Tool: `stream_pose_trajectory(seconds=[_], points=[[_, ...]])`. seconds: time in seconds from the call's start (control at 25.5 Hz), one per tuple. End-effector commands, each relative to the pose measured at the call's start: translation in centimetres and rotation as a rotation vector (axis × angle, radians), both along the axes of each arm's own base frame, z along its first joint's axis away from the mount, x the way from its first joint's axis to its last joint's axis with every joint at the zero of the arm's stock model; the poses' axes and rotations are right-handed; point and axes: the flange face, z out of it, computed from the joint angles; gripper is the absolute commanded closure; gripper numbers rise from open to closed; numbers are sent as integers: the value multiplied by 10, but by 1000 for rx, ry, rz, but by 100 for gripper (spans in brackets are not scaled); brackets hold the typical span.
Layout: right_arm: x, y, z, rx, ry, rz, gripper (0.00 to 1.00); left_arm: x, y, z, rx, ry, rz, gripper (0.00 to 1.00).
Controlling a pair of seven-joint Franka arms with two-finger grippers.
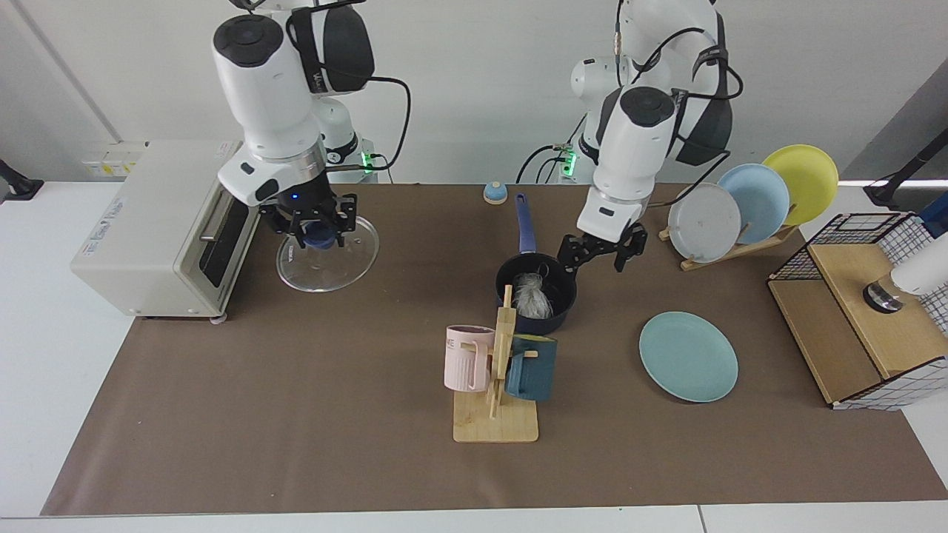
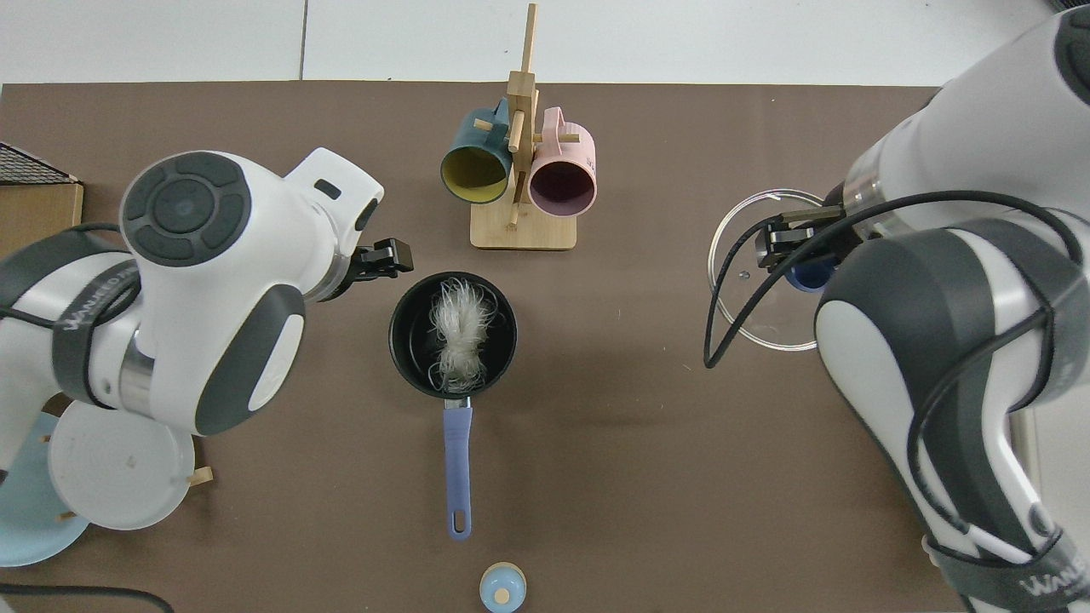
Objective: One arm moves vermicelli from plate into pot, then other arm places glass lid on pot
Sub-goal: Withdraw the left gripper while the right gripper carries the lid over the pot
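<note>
The vermicelli lies loose inside the dark pot, whose blue handle points toward the arms' bases. My left gripper hangs open and holds nothing, just above and beside the pot's rim on the plate side. The teal plate lies bare on the mat; the left arm hides it in the top view. My right gripper is shut on the blue knob of the glass lid, holding it in the air near the toaster oven.
A wooden mug rack with a pink and a dark teal mug stands in front of the pot. A toaster oven, upright plates in a rack, a wire-and-wood box and a small blue bell-like item ring the mat.
</note>
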Motion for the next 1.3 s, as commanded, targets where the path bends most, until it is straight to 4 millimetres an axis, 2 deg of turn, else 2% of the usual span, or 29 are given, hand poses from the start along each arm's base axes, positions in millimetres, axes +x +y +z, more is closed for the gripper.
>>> stream_pose_trajectory(seconds=[0.0,0.12,0.24,0.31,0.47,0.59,0.67,0.79,0.86,1.02,1.18,1.26], points=[[-27,73,11,-1,-34,-1,100,-2,42,21,67,22,-66,0],[-38,113,14,6,-46,-50,100,3,60,49,83,56,-158,0],[-42,158,11,10,-46,-65,100,5,73,63,92,84,-219,0],[-36,187,13,16,-50,-96,100,6,92,67,102,90,-238,0],[-30,249,-8,10,-42,-130,100,7,108,66,136,105,-315,0],[-29,282,-28,12,-53,-143,100,9,115,65,123,100,-263,0],[-31,304,-39,18,-68,-166,100,9,115,65,114,83,-163,0],[-33,321,-54,10,-70,-166,100,7,118,61,97,98,-97,0],[-34,329,-67,-2,-59,-157,100,3,132,51,75,129,-79,0],[-31,339,-95,-15,-44,-146,100,0,136,58,72,120,-120,0],[-29,344,-114,-24,-33,-142,100,1,142,60,72,117,-123,0],[-27,349,-126,-21,-34,-139,100,2,150,62,71,113,-108,0]])
